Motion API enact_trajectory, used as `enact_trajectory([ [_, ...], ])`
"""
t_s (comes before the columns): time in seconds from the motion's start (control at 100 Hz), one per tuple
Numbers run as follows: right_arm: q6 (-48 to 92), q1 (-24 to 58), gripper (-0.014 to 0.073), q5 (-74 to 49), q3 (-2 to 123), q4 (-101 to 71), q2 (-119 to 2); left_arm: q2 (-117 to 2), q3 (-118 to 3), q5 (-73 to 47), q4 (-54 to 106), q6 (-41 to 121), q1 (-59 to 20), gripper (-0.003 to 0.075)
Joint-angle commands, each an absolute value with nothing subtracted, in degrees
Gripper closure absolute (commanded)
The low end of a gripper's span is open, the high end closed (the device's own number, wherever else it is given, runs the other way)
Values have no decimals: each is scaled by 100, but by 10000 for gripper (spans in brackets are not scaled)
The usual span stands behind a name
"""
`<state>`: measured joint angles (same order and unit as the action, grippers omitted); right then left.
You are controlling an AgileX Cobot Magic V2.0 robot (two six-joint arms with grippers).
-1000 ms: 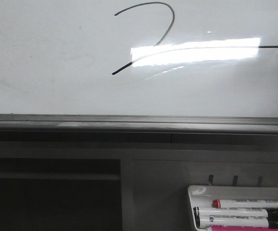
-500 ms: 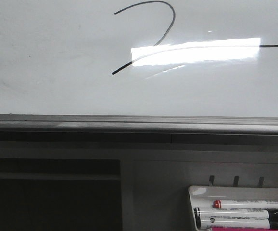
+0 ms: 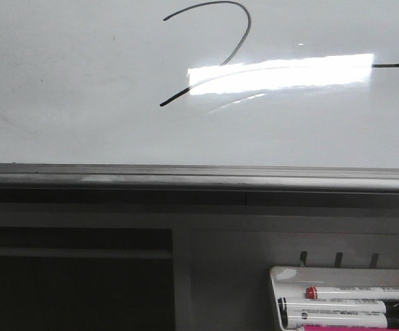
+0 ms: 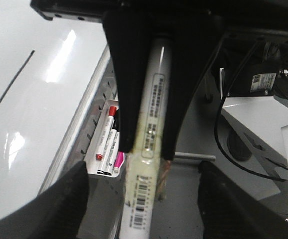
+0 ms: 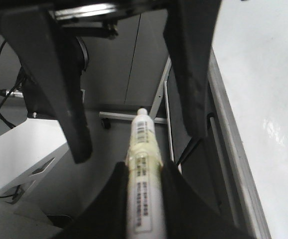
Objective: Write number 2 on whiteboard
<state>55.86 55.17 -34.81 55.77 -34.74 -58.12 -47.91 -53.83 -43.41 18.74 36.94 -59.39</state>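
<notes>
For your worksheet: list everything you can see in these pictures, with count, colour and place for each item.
whiteboard: one, glossy white, fills the upper front view
number 2: one, thin black line, upper middle of the whiteboard
edge strip: one, grey metal, along the whiteboard's lower edge
pen tray: one, white, lower right below the strip
tray markers: at least three white barrels, one red-capped, plus a pink item, lying in the tray
held marker: one, white, in the right gripper
cables: black, count unclear, beside the board
right gripper: one, black, shut on the marker
left gripper: one, black, open
</notes>
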Motion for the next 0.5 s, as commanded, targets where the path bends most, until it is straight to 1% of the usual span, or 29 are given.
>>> enact_trajectory([
  [0.0,5693,5609,654,-3171,5797,-3556,-5786,-4927,-5597,-4051,2071,3730,-5973,282],
  [0.11,5763,5636,654,-3171,5797,-3551,-5786,-5087,-5597,-4123,2071,3730,-5973,289],
  [0.18,5784,5636,654,-3171,5797,-3540,-5786,-5169,-5597,-4183,2047,3730,-5973,337],
  [0.37,5792,5636,654,-3171,5797,-3535,-5786,-5206,-5597,-4196,1917,3730,-5973,545],
  [0.49,5792,5636,654,-3189,5797,-3535,-5786,-5206,-5597,-4196,1876,3730,-5973,662],
])
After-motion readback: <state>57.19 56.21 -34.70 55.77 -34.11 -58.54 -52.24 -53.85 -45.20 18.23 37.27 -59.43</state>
